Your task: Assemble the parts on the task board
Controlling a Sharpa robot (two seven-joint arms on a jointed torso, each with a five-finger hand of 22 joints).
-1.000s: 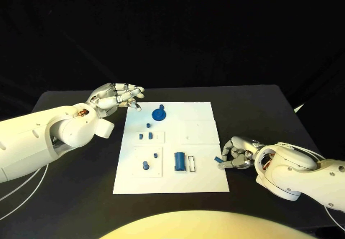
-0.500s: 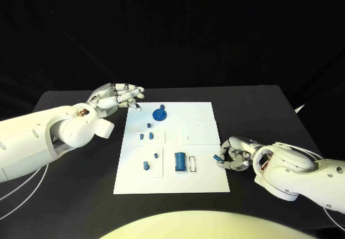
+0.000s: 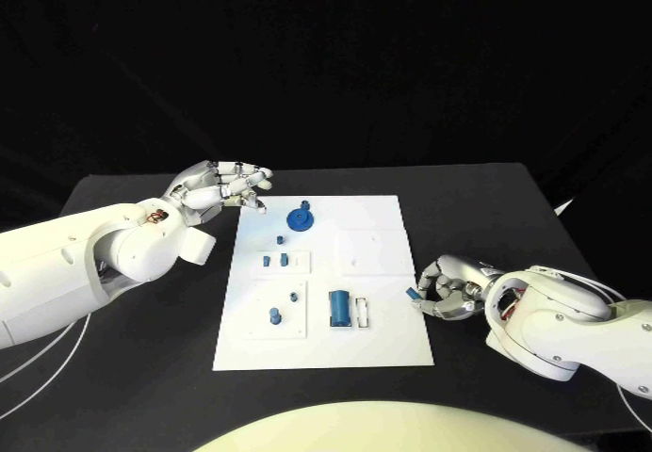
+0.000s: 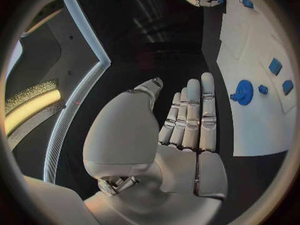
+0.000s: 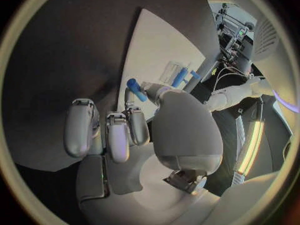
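Observation:
The white task board lies mid-table. On it are a round blue part, several small blue parts and a blue block beside a white slot. My right hand hovers at the board's right edge and pinches a small blue part between thumb and finger; the right wrist view shows the pinched part over the board's edge. My left hand is off the board's far left corner, fingers held together with nothing in them. The left wrist view shows that hand beside the board.
Black table surrounds the board on all sides, with bare room to the left and right. The board's far right part has faint recesses and no parts on it.
My right hand has edged slightly away from the robot along the board's right edge, still pinching the small blue part. The left hand has barely moved.

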